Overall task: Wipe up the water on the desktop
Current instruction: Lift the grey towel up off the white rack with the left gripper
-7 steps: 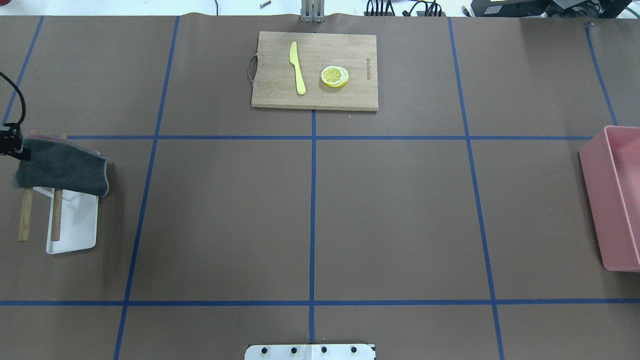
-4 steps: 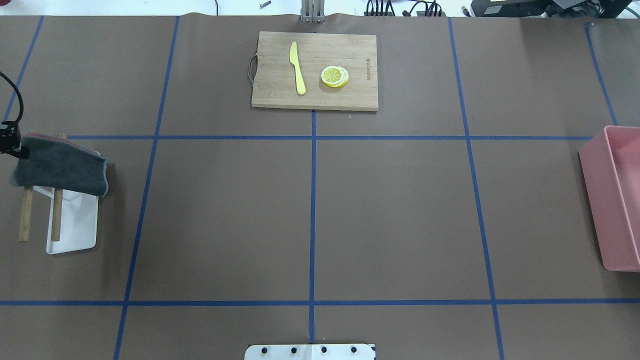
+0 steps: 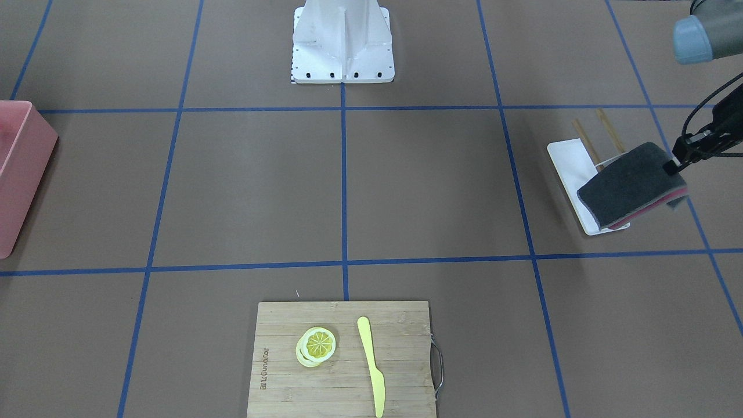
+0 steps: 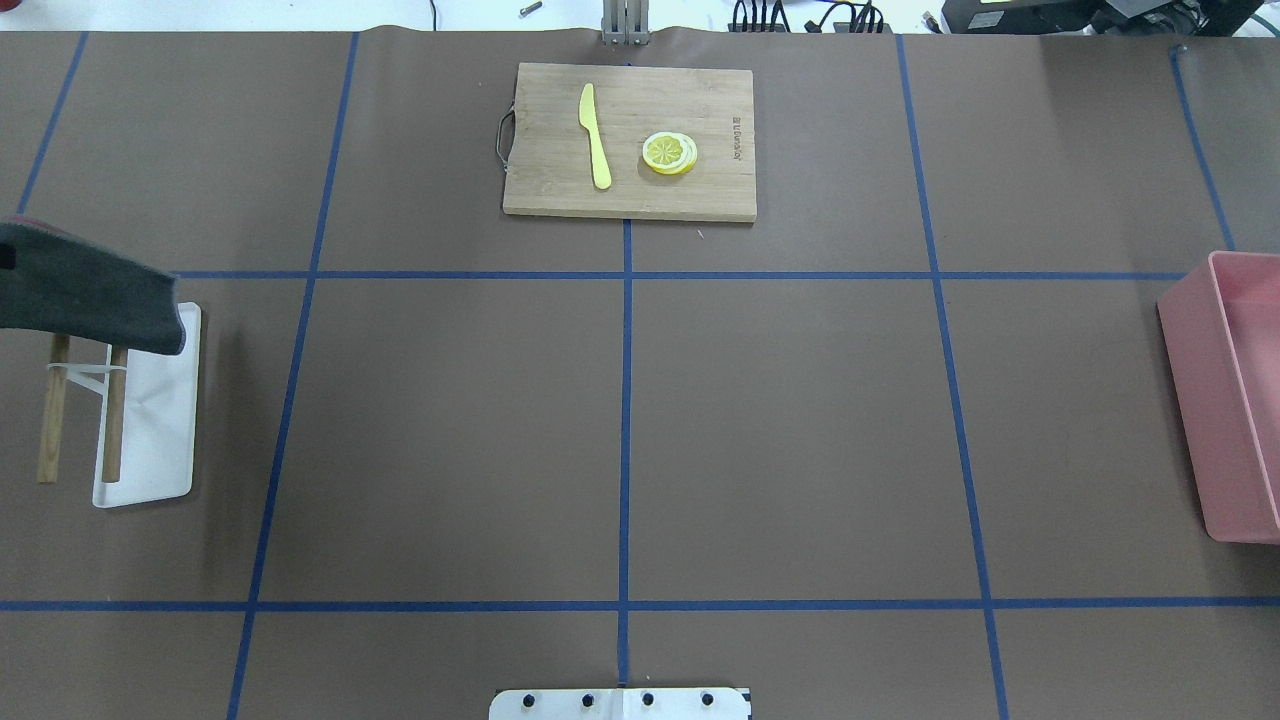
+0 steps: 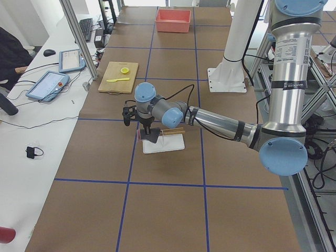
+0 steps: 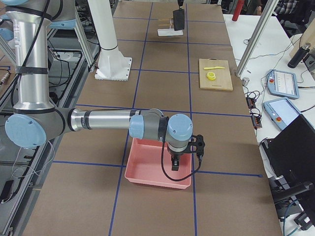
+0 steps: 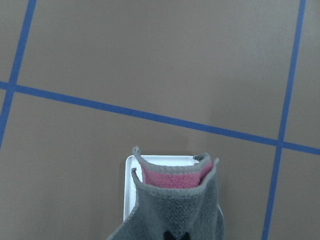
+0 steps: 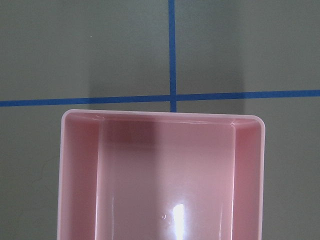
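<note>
The desktop is a brown surface with blue tape lines; I see no water on it. My left gripper is shut on one edge of a grey cloth with a pink underside and holds it in the air above a white rack. The cloth also shows at the left edge of the overhead view and in the left wrist view. My right gripper hangs over the pink bin. It shows only in the exterior right view, so I cannot tell whether it is open or shut.
A white rack tray with two wooden rods stands at the robot's left. A bamboo cutting board at the far middle holds a yellow knife and lemon slices. The pink bin stands at the right edge.
The cloth has risen off the rack's rods and moved left, partly out of the overhead view. The rack's rods and tray show more now.
</note>
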Motion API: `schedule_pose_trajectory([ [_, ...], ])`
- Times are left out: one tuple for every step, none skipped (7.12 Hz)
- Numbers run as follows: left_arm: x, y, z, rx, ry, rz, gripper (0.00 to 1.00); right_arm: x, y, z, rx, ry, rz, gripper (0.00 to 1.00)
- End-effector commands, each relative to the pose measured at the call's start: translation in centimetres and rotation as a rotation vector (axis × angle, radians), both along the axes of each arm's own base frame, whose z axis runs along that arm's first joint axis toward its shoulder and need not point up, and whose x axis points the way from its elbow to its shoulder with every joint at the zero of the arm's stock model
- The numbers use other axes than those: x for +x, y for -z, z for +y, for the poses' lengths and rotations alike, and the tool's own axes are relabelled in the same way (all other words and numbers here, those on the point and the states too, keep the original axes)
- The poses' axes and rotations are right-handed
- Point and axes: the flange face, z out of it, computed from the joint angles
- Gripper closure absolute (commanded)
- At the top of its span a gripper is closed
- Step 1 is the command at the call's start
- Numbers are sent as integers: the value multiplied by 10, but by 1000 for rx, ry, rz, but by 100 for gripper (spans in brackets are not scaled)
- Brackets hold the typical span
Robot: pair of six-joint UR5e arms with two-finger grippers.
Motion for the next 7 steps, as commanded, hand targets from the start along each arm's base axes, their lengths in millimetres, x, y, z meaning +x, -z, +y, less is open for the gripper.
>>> schedule_pose_trajectory([
  [-3,89,-33,-109,89,72,100,-4,6,6,92,2,-42,0],
  [7,127,-45,-194,164,120,100,-20,14,0,148,37,-38,0],
  [39,166,-51,-252,180,157,100,-31,24,-4,180,58,-35,0],
  [85,200,-50,-283,152,176,100,-40,35,-11,249,89,-27,0],
  [144,234,-38,-325,106,190,100,-63,59,-26,352,131,-41,0],
  [178,261,-35,-333,138,185,100,-98,95,-45,436,197,-55,0],
  [205,277,-29,-359,143,186,100,-135,140,-54,510,260,-86,0],
])
